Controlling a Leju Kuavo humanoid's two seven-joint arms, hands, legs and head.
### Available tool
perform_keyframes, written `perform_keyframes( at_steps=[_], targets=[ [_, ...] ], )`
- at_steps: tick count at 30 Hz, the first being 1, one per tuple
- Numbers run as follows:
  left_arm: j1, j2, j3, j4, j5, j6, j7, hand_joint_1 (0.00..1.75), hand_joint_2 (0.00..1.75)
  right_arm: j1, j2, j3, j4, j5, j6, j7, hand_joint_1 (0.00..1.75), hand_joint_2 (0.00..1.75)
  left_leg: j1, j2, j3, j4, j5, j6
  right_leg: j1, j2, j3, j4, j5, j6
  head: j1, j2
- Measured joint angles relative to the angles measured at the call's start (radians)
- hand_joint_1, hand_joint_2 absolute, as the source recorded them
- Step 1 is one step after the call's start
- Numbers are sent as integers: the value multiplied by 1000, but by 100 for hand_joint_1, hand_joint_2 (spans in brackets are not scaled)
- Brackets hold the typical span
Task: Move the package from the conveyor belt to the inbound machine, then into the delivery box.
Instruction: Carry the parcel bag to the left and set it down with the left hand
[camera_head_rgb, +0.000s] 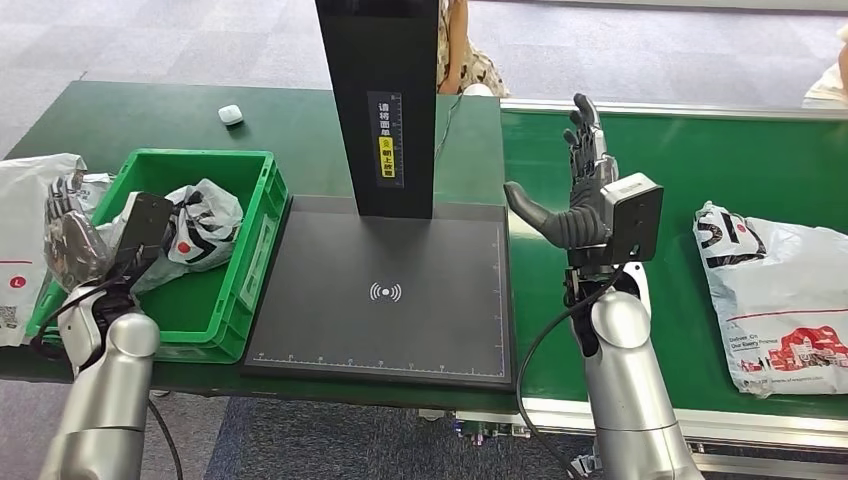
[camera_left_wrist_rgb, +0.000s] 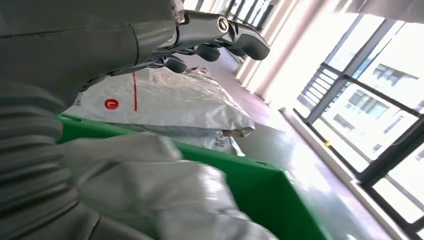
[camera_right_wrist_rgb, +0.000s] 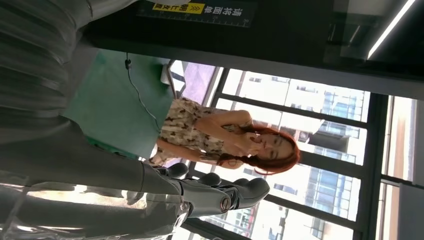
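Left hand (camera_head_rgb: 70, 235) raised at the left edge of the green crate (camera_head_rgb: 255, 215), fingers loosely apart, holding nothing. One grey mailer bag (camera_head_rgb: 205, 222) already lying in that delivery crate, so one cycle apparently finished. More bags (camera_head_rgb: 22, 235) piled outside its left wall. Black scanner platform (camera_head_rgb: 385, 290) at the table's middle, bare. Right hand (camera_head_rgb: 580, 195) upright over the conveyor belt (camera_head_rgb: 720, 160) near its left edge, fingers spread, empty. Next package (camera_head_rgb: 780, 300) flat on the belt toward its right end, untouched; long axis running roughly from far-left to near-right, printed end at the near edge. Pickup, scan and drop all remaining.
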Motion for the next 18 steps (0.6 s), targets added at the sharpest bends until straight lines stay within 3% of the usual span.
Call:
perform_keyframes(
  at_steps=[2, 8, 14, 18],
  targets=[
    [29, -10, -16, -61, 68, 25, -46, 0, 0, -1, -1, 0, 1, -7, 10, 17, 0, 175, 0, 0, 0, 0, 0, 0, 0, 0, 0, 0, 0, 0, 0, 0],
    [148, -69, -66, -271, 243, 183, -288, 0, 0, 20, 0, 5, 20, 16, 42, 77, 0, 175, 0, 0, 0, 0, -1, 0, 0, 0, 0, 0, 0, 0, 0, 0],
    [224, -110, -75, -390, 278, 192, -332, 0, 0, 36, 1, 17, 50, 36, 42, 96, 0, 175, 0, 0, 0, 0, -1, 0, 0, 0, 0, 0, 0, 0, 0, 0],
    [254, -120, -89, -437, 432, 135, -373, 0, 0, 46, 0, 18, 62, 46, 52, 128, 0, 175, 0, 0, 0, 0, -1, 0, 1, 0, 0, 0, 0, 0, 0, 0]
  ],
)
